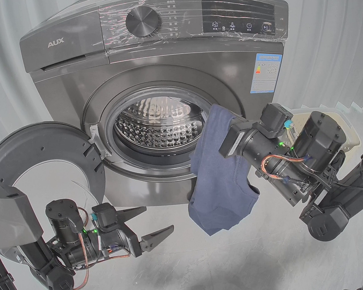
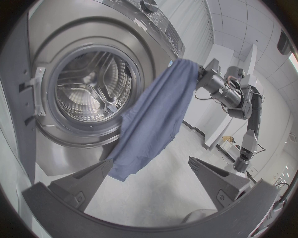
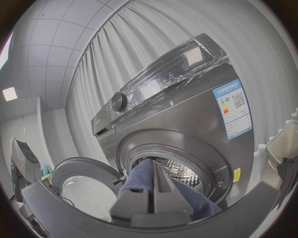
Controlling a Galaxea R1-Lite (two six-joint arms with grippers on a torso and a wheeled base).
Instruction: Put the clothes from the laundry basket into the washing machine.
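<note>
Pale pleated curtain (image 1: 331, 33) across back of room. Smooth, glossy light-grey floor (image 1: 209, 271). White square-tiled ceiling (image 3: 43, 43) with lit panel (image 3: 9, 93) set in. Plain white wall (image 3: 56, 136) beside curtain.

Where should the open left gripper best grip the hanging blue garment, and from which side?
Probably the lower edge of the blue garment, approached from the robot's left: the right gripper clamps its top, so the bottom hangs free.

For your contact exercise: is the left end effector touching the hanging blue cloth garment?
Apart: head view shows floor between left end effector and blue cloth garment.
</note>
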